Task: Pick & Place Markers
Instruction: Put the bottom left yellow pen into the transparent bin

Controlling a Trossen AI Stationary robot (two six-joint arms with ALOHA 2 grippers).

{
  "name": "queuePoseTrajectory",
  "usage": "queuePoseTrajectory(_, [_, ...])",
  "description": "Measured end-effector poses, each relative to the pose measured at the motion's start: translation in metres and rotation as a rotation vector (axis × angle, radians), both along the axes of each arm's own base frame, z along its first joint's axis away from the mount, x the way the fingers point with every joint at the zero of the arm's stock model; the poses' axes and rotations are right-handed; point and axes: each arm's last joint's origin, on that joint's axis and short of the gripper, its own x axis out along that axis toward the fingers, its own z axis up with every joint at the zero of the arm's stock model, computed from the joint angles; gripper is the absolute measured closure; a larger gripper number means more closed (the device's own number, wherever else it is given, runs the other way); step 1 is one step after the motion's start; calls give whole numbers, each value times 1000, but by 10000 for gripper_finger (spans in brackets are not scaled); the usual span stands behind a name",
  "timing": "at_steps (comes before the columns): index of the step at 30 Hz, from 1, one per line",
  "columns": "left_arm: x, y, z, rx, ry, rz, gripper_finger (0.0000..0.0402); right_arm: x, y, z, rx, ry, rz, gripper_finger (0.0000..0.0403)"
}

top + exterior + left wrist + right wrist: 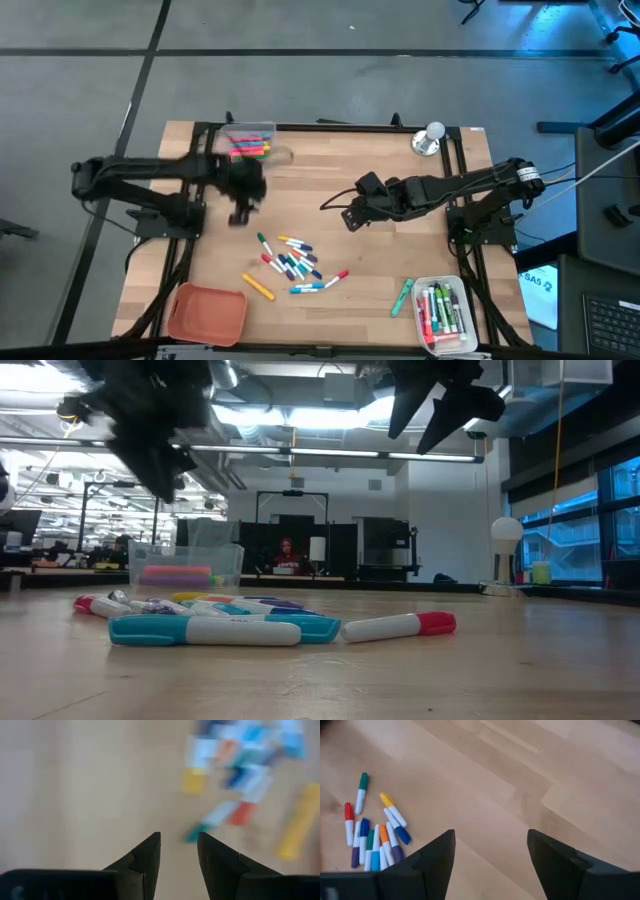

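Markers (pixel 292 262): short, many-coloured, heaped mid-table. Clear bin (pixel 250 141): pink, green markers. Clear tray (pixel 441 310): several markers. Left gripper (pixel 240 212): narrowly parted, empty. Right gripper (pixel 337 212): spread, empty.

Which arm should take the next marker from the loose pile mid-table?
Probably the left. Its end effector hangs just beside the marker pile, fingers open and empty. The right end effector is also open but sits farther from the pile.
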Motion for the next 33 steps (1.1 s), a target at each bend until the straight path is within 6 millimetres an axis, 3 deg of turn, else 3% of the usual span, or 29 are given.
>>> queuePoseTrajectory(6, [3,-80,-9,-84,-89,-210,278,0,0,0,-9,0,0,156])
queuePoseTrajectory(12, [1,-126,-20,-50,-252,-208,278,0,-1,0,-37,5,16,156])
queuePoseTrajectory(24, [16,-158,-65,-55,-172,-171,276,1,0,1,-33,-1,18,156])
queuePoseTrajectory(33, [26,-170,-87,-145,-109,-197,213,1,3,0,-17,3,39,156])
